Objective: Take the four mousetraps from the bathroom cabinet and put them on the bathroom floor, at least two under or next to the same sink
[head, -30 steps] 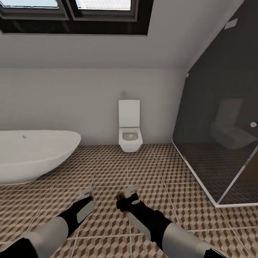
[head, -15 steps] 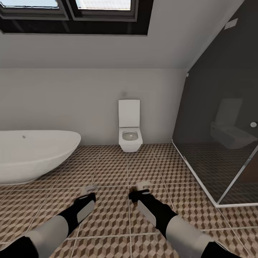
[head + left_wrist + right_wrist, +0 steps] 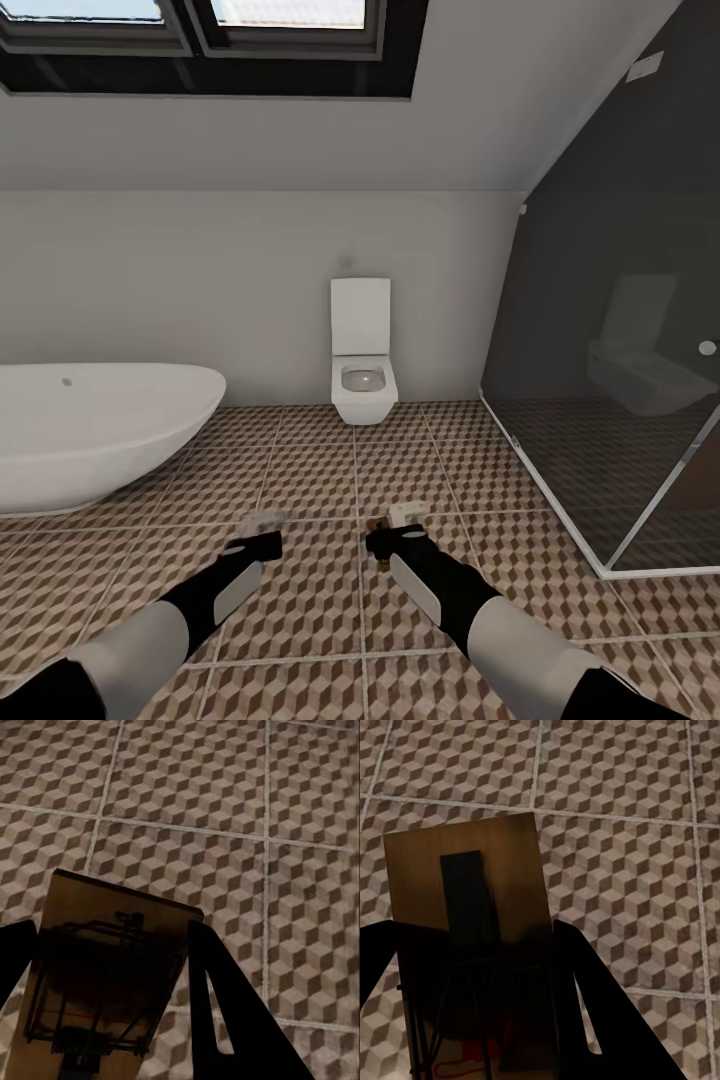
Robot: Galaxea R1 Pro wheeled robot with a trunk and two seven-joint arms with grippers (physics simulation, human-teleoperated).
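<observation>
**Q:** Nearest to us, what do we carry?

**A:** Each arm bears one mousetrap. In the left wrist view the left gripper (image 3: 112, 967) has its dark fingers pinched on the two long sides of a tan mousetrap (image 3: 105, 967), wire parts facing the camera. In the right wrist view the right gripper (image 3: 472, 967) is likewise pinched on a second mousetrap (image 3: 465, 885), whose board stands out past the fingertips. In the head view we see the left gripper (image 3: 262, 535) and right gripper (image 3: 395, 530) held low and forward, with a bit of brown board showing at the right one; both traps hang above the bathroom floor (image 3: 310, 480), not resting on it.

**Q:** And farther off?

**A:** Cube-patterned tiles run to a white bathtub (image 3: 90, 430) on our left, a wall-hung toilet (image 3: 362, 375) straight ahead, and a smoked-glass shower enclosure (image 3: 620, 400) on our right.

**Q:** How far along do we judge the task?

**A:** Partway. Two traps are out of the cabinet and in hand, but neither is yet set down. We cannot tell the whereabouts of the other two. We judge that a sink must be reached before release, so that at least two traps lie beside or under it.
</observation>
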